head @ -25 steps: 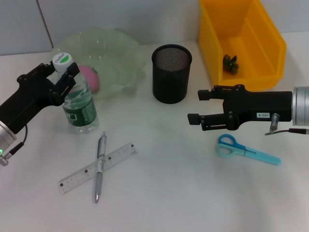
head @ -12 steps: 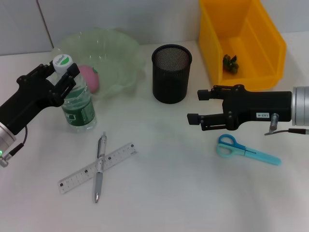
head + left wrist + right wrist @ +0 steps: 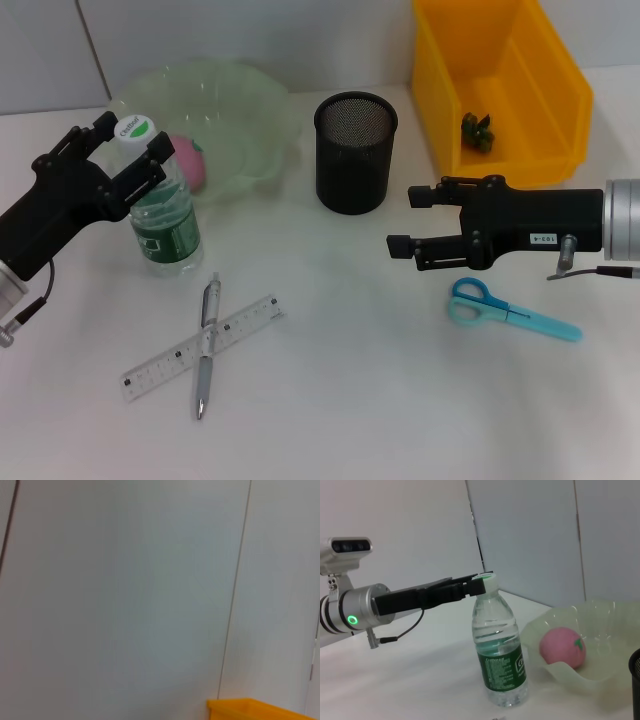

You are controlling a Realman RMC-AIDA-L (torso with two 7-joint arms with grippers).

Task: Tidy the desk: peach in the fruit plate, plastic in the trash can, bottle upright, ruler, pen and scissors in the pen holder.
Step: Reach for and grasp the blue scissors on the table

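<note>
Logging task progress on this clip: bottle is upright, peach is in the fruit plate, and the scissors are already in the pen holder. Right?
Not quite. The head view shows the scissors on the desk beside the right gripper, outside the pen holder. The bottle is upright; the peach is in the fruit plate.

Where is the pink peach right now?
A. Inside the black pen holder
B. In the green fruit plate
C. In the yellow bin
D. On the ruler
B: the peach sits inside the pale green fruit plate, just behind the upright bottle.
</note>
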